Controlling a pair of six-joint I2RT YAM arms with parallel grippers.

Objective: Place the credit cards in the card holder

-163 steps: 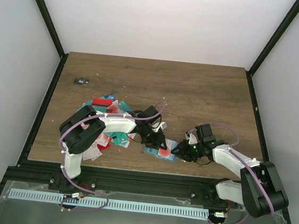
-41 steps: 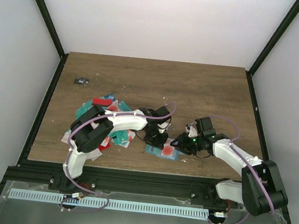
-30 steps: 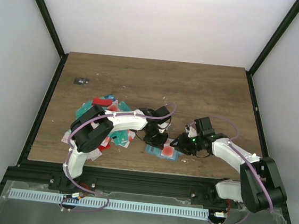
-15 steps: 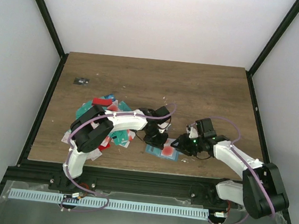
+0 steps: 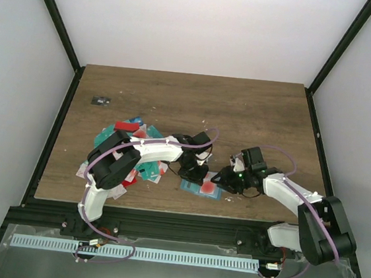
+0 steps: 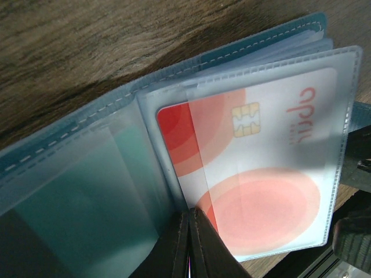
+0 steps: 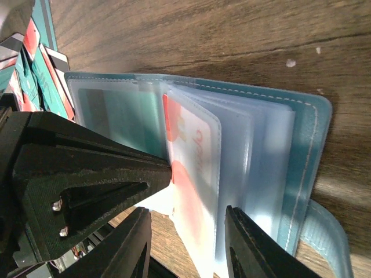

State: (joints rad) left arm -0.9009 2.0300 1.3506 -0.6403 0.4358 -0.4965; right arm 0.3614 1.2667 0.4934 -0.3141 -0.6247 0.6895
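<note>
My left pincer (image 6: 190, 219), closed and holding nothing, presses its tips on the white-and-red card (image 6: 261, 168). The card is mostly inside 1 clear sleeve of the open card holder (image 6: 81, 124), which lies between my arms. A skewed push could buckle the sleeve or skid the holder. My right pincer (image 7: 186, 223) straddles the sleeves, fingers apart; I cannot tell if it grips. Other credit cards (image 5: 126, 147) lie piled to the left.

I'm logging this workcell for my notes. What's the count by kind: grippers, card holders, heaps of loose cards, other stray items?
Grippers: 2, left gripper and right gripper
Card holder: 1
Heap of loose cards: 1
Small dark object at the table's far left: 1
Total: 5
</note>
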